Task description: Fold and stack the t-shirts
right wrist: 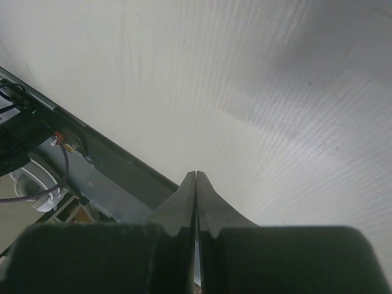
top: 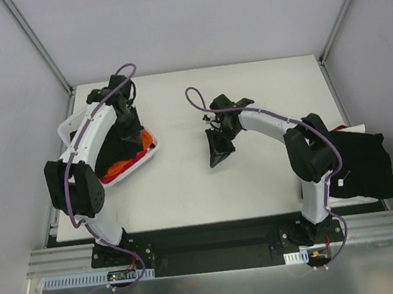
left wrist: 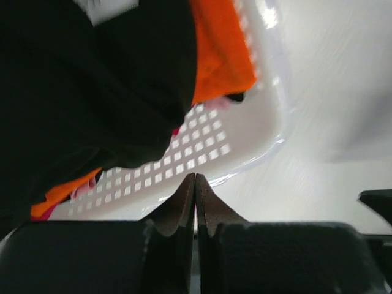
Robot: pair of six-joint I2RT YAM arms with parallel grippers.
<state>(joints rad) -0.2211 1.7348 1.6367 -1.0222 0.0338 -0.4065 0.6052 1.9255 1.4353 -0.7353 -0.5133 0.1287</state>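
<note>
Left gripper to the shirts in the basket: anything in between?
Only the white lattice basket: its rim sits just ahead of the shut left gripper. Past it, the black t-shirt and orange t-shirt lie uncovered. The right gripper is far off, over the table.

arms (top: 91,143) (top: 280,125) 2 | claws (left wrist: 195,179) (right wrist: 196,176) 2 | basket (left wrist: 245,141) 1 | t-shirts (top: 361,161) (left wrist: 220,55) (left wrist: 92,92) at least 3

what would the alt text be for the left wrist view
The left gripper, shut and empty, points at a white lattice basket holding a large black t-shirt and an orange t-shirt near its rim. The white table shows beyond the basket to the right.
</note>
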